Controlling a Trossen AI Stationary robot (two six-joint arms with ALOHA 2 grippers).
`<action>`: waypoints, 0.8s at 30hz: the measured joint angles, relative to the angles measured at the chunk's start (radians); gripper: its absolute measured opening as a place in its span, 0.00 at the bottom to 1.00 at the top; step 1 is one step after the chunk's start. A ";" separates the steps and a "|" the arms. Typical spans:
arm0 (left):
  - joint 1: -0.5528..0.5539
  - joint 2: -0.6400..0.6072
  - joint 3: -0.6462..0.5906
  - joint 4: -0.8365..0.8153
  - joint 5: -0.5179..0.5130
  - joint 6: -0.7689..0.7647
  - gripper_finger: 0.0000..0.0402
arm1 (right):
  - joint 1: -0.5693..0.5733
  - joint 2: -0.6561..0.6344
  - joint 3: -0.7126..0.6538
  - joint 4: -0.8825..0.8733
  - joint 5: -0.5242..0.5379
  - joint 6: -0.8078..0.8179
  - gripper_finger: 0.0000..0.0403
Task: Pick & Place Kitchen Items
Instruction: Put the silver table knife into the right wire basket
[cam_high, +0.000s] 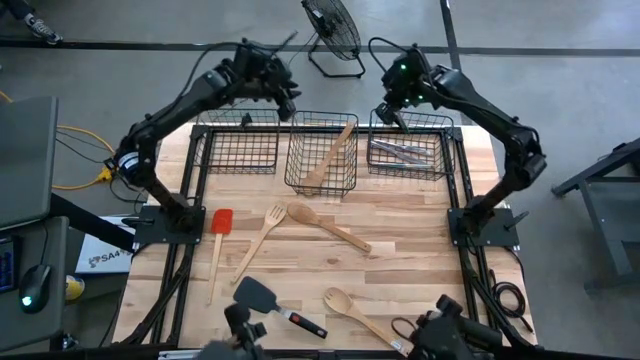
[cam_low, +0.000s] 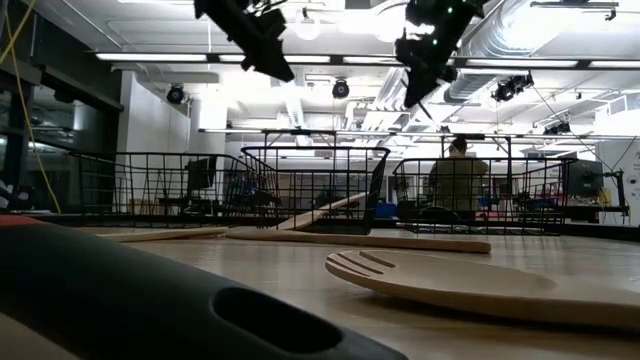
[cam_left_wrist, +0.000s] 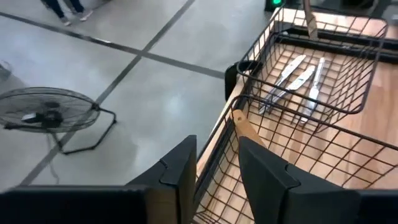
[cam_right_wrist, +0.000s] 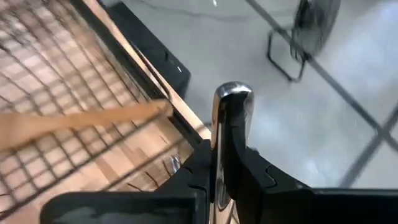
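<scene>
Wooden surface carries three wire baskets. Right gripper, jaws clamped on a metal utensil, hangs above the cutlery basket; lower well inside its rim before releasing. Left gripper, jaws part-open and empty, hovers behind the middle basket.

Both arms are built of dark, near-black segments joined by rounded joint housings. Each rises from a flat black base plate bolted to a black frame at the side of the desk, the left arm on one side and the right arm on the other. A green indicator light glows on the wrist housing of the right arm, near the right tool. Black cables trail from the base plates toward the desk's near edge. The left tool has two flat, angular matte-black fingers with stepped inner faces. The right tool's fingers are the same matte black, with notched inner edges.
</scene>
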 joint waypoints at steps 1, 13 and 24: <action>0.018 0.000 0.000 -0.005 0.029 0.005 0.28 | -0.007 0.011 0.000 -0.011 0.014 0.008 0.07; 0.168 0.000 0.000 -0.136 0.181 0.089 0.26 | -0.046 0.111 0.000 -0.089 0.064 0.073 0.07; 0.211 0.000 0.000 -0.201 0.242 0.156 0.26 | -0.045 0.185 0.000 -0.177 0.090 0.146 0.07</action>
